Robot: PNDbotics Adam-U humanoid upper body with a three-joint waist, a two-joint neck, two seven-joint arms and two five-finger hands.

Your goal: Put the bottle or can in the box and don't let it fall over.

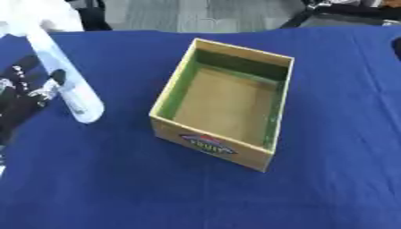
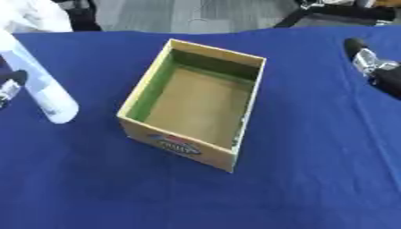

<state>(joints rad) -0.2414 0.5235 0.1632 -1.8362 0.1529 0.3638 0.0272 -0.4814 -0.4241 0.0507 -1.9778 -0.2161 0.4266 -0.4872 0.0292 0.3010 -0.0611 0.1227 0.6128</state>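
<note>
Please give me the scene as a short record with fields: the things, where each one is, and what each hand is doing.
surface: table with blue cloth
box: open cardboard box with green inner walls, centre of the table, nothing inside
bottle: clear bottle, left of the box, tilted, outside the box
left hand: left hand at the left edge, fingers open beside the bottle
right hand: right hand at the right edge, apart from the box; whether the fingers are open cannot be made out
task state: bottle not yet in the box

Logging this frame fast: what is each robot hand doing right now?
Left robot hand: open beside the clear bottle, not gripping it yet.
Right robot hand: cannot tell.
</note>
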